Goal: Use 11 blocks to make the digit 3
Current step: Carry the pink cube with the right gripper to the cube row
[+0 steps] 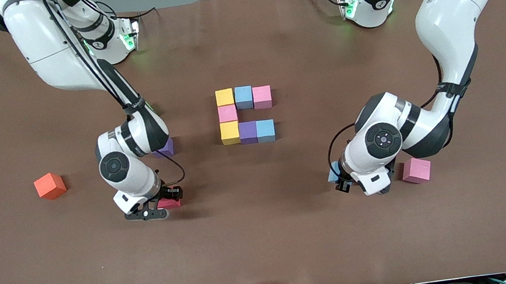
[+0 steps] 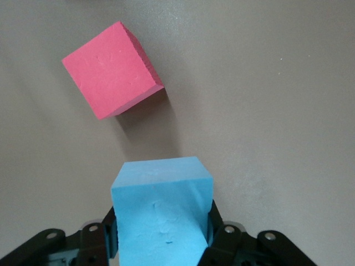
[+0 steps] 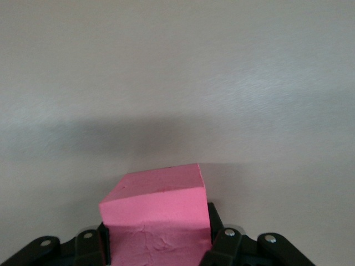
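Nearest the front cam, both grippers: the right low at the table (image 1: 268,257), the left raised above it.

R gripper (image 1: 164,207), at the right arm's end: fingers closed in on a red block (image 1: 169,203). In front view only a sliver of the block shows past the black fingers; the right wrist view shows it filling the gap, pinkish there (image 3: 155,221), w/ both pads against its sides. Can't tell if it's off the table or resting on it.

L gripper (image 1: 361,186), at the left arm's end: clamped on a light blue block (image 2: 161,216), fingers narrow w/ pads flat on two sides. In front view that block is mostly hidden by the wrist, just a corner peeking out (image 1: 334,173). Lifted off the table.

Just beside the L gripper, a loose pink block (image 1: 416,170) sits on the table, apart from it; it looks redder in the left wrist view (image 2: 111,69).

Farther from cam, toward the right arm's end: an orange cube (image 1: 49,186) well apart from everything, and a purple block (image 1: 166,147) mostly covered by the right arm.

Farthest, mid-table: the partial digit 3 (image 1: 245,113), seven cubes touching. Lower bar yellow, purple, light blue; a single pink joiner; upper bar yellow, light blue, pink.
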Tool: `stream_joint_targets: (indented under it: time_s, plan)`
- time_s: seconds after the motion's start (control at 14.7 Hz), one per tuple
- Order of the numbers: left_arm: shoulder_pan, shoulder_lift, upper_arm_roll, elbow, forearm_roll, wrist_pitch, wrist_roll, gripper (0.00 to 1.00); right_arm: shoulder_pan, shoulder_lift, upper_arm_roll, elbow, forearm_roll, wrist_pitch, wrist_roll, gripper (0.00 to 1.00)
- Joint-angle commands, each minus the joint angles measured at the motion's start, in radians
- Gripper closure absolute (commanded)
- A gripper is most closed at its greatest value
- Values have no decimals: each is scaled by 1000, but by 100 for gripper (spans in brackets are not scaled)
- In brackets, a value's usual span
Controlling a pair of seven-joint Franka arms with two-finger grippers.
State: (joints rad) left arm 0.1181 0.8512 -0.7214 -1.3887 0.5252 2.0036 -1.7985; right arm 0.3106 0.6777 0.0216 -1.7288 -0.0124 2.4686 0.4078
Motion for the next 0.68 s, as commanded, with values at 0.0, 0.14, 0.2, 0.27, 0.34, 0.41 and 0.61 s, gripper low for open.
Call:
stream_joint_targets:
  time_s: [0.0, 0.14, 0.2, 0.27, 0.34, 0.41, 0.61]
  plan:
    - [-1, -7, 2, -3, -1, -12, 1, 69, 65, -20, 1, -28, 6, 1, 46, 100]
    - [-1, -9, 2, -3, -1, -12, 1, 69, 119, -21, 3, -26, 8, 0, 130, 100]
    - [-1, -9, 2, -3, -1, -12, 1, 69, 152, -20, 3, -26, 6, 1, 182, 100]
    - [-1, -9, 2, -3, -1, -12, 1, 69, 189, -20, 3, -25, 6, 3, 233, 100]
    - [-1, -9, 2, -3, -1, -12, 1, 69, 214, -20, 3, -25, 6, 7, 268, 100]
    - [-1, -11, 2, -3, -1, -12, 1, 69, 237, -20, 3, -25, 8, 10, 297, 100]
    - [-1, -12, 2, -3, -1, -12, 1, 69, 280, -18, 3, -20, 8, 13, 357, 100]
